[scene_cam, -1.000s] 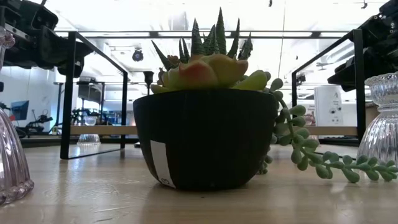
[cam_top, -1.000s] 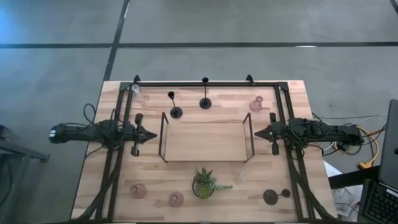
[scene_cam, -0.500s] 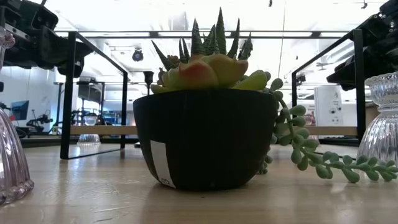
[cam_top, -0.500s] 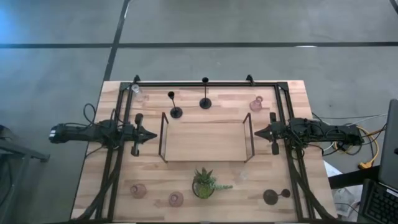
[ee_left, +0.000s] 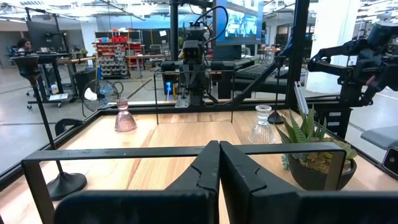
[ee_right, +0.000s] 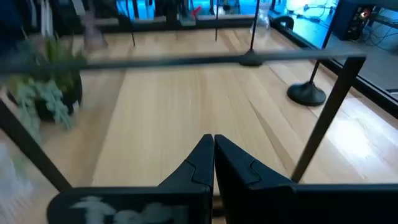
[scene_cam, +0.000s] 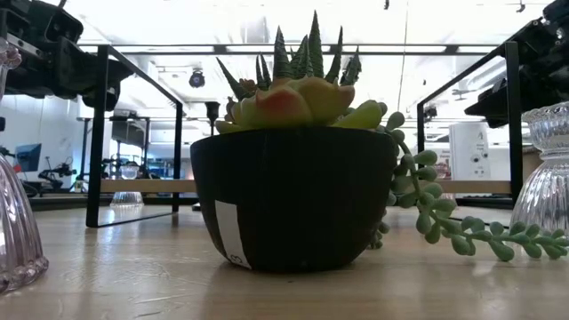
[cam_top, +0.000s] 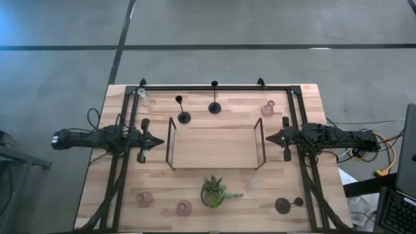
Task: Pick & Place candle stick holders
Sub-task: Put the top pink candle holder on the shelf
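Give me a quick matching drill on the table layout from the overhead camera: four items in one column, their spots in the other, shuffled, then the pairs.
Items
1. potted plant
2. wooden tray
3. left pincer
4. black holder lying on its side

Places
A. middle of the table, between the two arms
B. near edge, right corner
C. just outside the tray's left end, shut
D. near edge, centre, in front of the tray

Pairs: 1-D, 2-A, 3-C, 4-B
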`<state>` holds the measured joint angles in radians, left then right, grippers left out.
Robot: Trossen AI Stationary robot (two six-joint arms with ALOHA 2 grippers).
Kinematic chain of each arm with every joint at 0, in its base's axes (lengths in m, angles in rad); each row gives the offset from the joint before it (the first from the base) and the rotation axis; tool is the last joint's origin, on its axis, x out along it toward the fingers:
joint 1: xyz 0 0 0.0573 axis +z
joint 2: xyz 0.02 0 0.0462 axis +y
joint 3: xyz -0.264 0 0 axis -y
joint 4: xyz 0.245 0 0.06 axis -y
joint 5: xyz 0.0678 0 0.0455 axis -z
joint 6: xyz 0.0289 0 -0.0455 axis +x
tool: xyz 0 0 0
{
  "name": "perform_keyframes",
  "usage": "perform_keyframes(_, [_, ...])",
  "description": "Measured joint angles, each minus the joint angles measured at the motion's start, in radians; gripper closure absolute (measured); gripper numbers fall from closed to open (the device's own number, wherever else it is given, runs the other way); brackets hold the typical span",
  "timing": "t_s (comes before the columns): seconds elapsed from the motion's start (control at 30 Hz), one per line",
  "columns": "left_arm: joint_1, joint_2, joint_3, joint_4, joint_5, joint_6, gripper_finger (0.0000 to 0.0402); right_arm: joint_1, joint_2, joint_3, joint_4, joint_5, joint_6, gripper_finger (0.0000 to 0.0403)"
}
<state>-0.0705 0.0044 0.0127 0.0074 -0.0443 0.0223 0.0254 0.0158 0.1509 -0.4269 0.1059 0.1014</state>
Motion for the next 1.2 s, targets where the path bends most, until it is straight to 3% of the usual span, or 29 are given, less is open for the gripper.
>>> perform_keyframes(0.33, [0.000,0.000,0.000,0.000,0.000,0.000,0.0388,0.000,0.000,0.000,0.349,0.001,0.047,0.0394])
perform_keyframes(0.63, [0.000,0.000,0.000,0.000,0.000,0.000,0.0388,0.000,0.000,0.000,0.645,0.001,-0.202,0.0394])
perform_keyframes(1.0, [0.000,0.000,0.000,0.000,0.000,0.000,0.0388,0.000,0.030,0.000,0.992,-0.006,-0.210,0.0394])
perform_keyframes(1.2, [0.000,0.000,0.000,0.000,0.000,0.000,0.0388,0.000,0.163,0.069,0.972,-0.001,-0.262,0.0394])
